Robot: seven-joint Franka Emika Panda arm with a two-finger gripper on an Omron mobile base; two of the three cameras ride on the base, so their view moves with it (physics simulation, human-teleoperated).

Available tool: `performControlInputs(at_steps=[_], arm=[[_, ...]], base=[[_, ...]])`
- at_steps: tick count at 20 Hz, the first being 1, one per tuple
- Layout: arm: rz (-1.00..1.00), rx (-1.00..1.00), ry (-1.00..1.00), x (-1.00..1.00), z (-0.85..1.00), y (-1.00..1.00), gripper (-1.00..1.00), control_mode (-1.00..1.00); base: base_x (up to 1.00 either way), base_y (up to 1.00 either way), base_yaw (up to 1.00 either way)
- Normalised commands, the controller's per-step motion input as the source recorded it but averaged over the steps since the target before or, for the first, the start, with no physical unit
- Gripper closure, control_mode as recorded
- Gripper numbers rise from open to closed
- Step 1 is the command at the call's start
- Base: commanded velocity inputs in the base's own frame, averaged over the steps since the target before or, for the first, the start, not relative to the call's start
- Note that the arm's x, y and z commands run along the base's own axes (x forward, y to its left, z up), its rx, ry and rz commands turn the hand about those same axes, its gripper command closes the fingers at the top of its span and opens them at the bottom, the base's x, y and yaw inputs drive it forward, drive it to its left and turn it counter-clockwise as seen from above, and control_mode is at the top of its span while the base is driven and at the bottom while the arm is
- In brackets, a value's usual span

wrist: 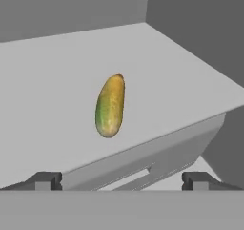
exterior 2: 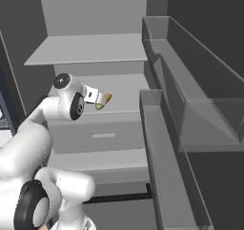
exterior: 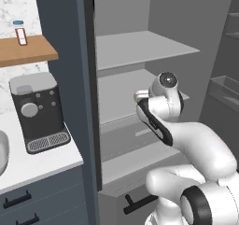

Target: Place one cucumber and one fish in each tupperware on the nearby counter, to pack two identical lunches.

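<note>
a tall dark-grey open fridge cabinet (exterior: 88,56) with pale grey shelves is taking up most of both base views, and the white robot arm with dark joints (exterior: 186,144) is reaching into it at mid height. the short, stubby yellow-green cucumber (wrist: 110,106) is lying alone on the flat grey middle shelf (wrist: 47,81), its darker green end pointing toward the camera and its yellower end pointing away, close to the shelf's front edge. the claw (wrist: 122,180) is hanging released, its two dark tips spread wide apart, short of the cucumber and touching nothing.

the left base view is showing the white bench (exterior: 32,158) beside the cabinet, carrying a black and silver coffee machine (exterior: 37,112), with a wooden wall shelf (exterior: 25,51) above holding a small clear bottle (exterior: 20,32). the right base view is showing grey door bins (exterior 2: 190,105) on the open door at the right, and the cucumber's tip just past the hand.
</note>
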Motion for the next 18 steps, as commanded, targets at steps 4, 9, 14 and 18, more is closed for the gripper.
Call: performControlInputs(at_steps=[4,9,14,18], arm=[[0.00,0.00,0.05,0.45,-0.33,0.00,-1.00,-1.00],[0.00,0.00,0.05,0.44,-0.52,0.00,-1.00,-1.00],[0.00,0.00,0.00,0.61,-0.23,0.00,-1.00,-1.00],[0.00,0.00,0.06,0.65,-0.09,0.00,-1.00,-1.00]], base=[[0.00,0.00,0.00],[0.00,0.00,0.00],[0.00,0.00,0.00],[0.00,0.00,0.00]])
